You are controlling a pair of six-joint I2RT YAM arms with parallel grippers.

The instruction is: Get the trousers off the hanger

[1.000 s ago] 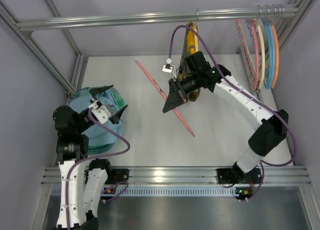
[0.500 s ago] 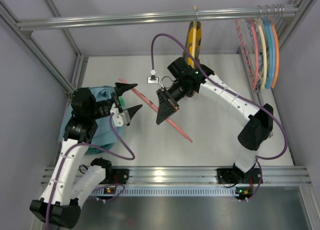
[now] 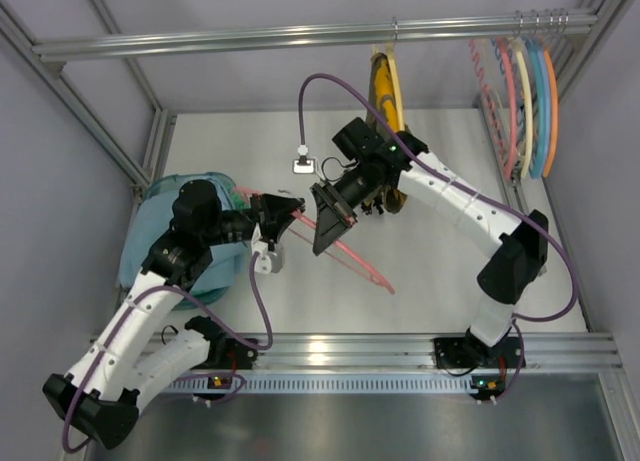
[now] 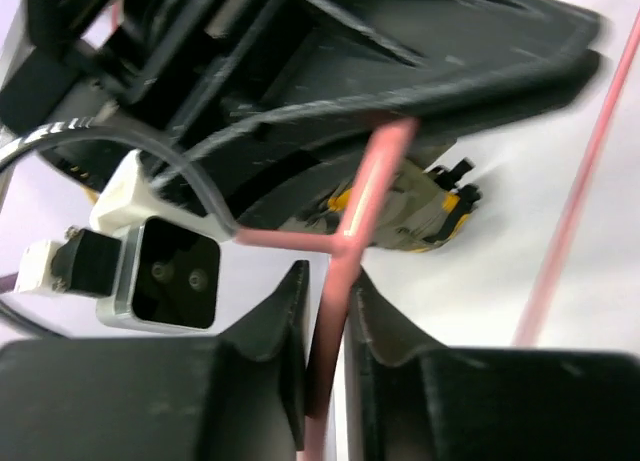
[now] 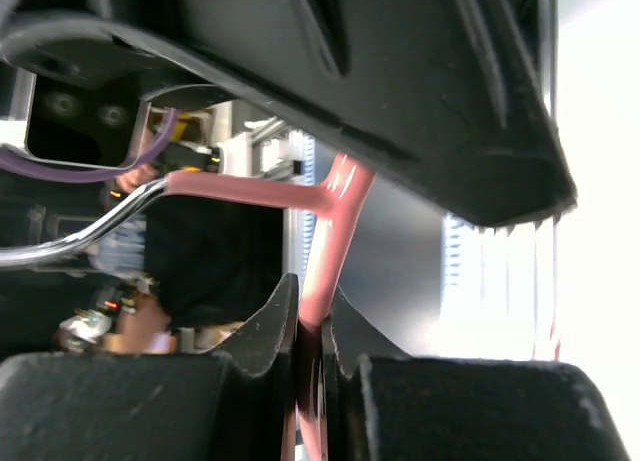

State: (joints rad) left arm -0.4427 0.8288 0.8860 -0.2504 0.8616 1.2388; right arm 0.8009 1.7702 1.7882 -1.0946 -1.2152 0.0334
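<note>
Over on the left side of the table (image 3: 430, 301), the trousers (image 3: 140, 226) are lying in a light blue heap, partly tucked under the left arm, so they're down on the surface and not draped on anything. The hanger (image 3: 365, 269) is out in the middle, held up off the table at a slant between the two arms, and the bits of it I can see are bare. From the overhead view its left end reaches close to the edge of the blue heap, though I can't tell if it touches the cloth. The left gripper (image 3: 287, 209) is right up at the hanger's upper left part, and on its wrist cam the fingers (image 4: 275, 326) are squeezed in on either side of the pink bar, just below where the bar forks. The right gripper (image 3: 325, 226) sits just beside it, nearly nose to nose. Its own cam shows the fingers (image 5: 265, 331) pinched together on the pink stem, with the silver hook (image 5: 70, 243) sticking off to the left. At the back, a yellow hanger (image 3: 393, 76) with a yellow-and-dark patterned garment (image 3: 380, 86) hangs from the rail (image 3: 250, 36). A bunch of bare coloured hangers (image 3: 525, 91) hangs at the rail's far right end, well apart from the action.
</note>
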